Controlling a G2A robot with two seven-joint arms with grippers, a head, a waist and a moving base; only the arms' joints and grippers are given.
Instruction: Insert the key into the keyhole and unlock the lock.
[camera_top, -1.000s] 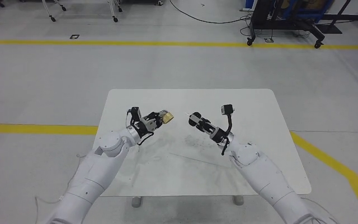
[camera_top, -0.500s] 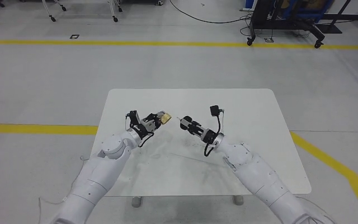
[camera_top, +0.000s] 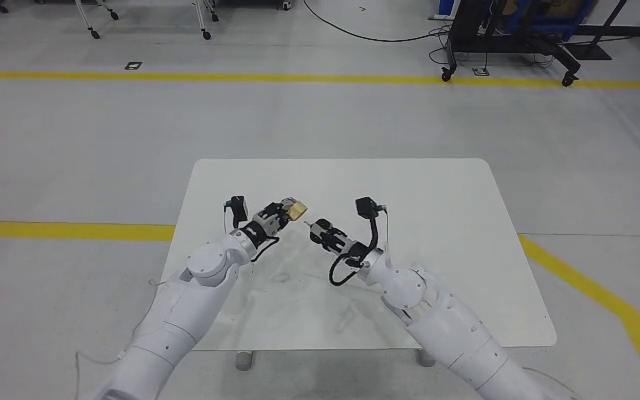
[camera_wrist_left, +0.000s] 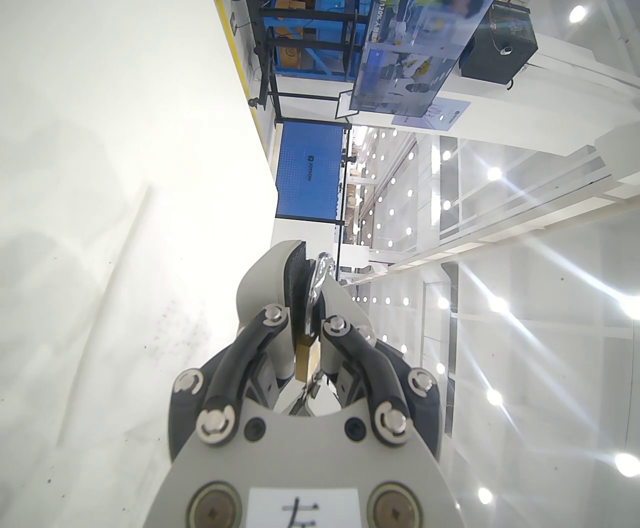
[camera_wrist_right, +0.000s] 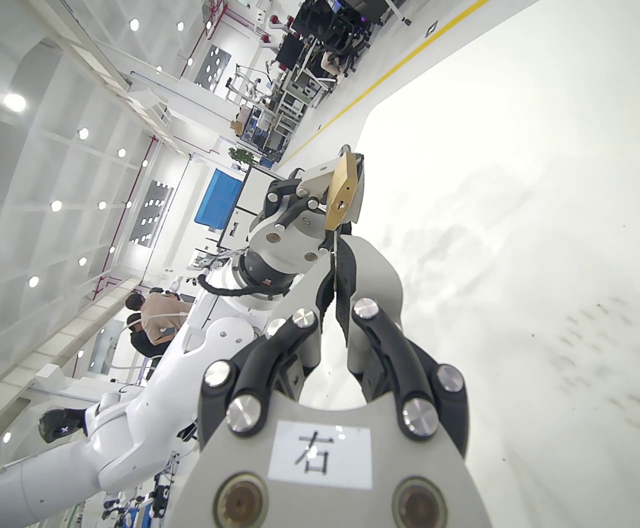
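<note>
A brass padlock (camera_top: 295, 208) hangs above the table's middle with my left gripper (camera_top: 284, 212) shut on it. The left wrist view shows the fingers clamping the silver shackle (camera_wrist_left: 320, 277), with the brass body (camera_wrist_left: 306, 357) lying back between them. My right gripper (camera_top: 319, 231) sits just right of the lock, shut on a thin silver key (camera_wrist_right: 332, 262). In the right wrist view the lock (camera_wrist_right: 343, 190) turns its keyhole face toward the key. The key's tip is just short of that face, a little below the keyhole.
The white table (camera_top: 450, 200) carries only faint scuff marks around both arms. Beyond its far edge lies grey floor with a yellow line (camera_top: 100, 75), and a dark wheeled frame (camera_top: 510, 45) stands far back right.
My right gripper has carried the key leftward across the table, closing most of the gap to the lock. The left gripper and lock have hardly shifted.
</note>
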